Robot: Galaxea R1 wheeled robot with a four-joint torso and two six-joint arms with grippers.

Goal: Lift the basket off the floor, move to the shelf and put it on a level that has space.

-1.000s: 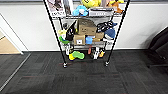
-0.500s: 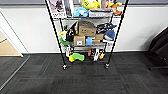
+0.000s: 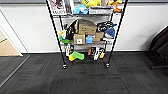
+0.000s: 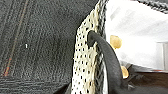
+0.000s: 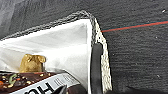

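Shelf (image 3: pixel 86 35) looming larger at frame centre, camera nearing. Basket (image 4: pixel 86 62) looking light, soft-sided; take loop handles (image 5: pixel 96 67). Pincer states: cannot tell.

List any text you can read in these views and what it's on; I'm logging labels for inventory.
"HO": large dark letters, cut off, on a dark package inside the basket.
Poster on the shelf: dark lettering, too blurred to read.
Cardboard box: white label, unreadable.

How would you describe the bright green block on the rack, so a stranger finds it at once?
Start at the black wire rack against the white wall. Go to its lowest tier, left half. The green block lies there tilted, beside a yellow piece, the largest green item.
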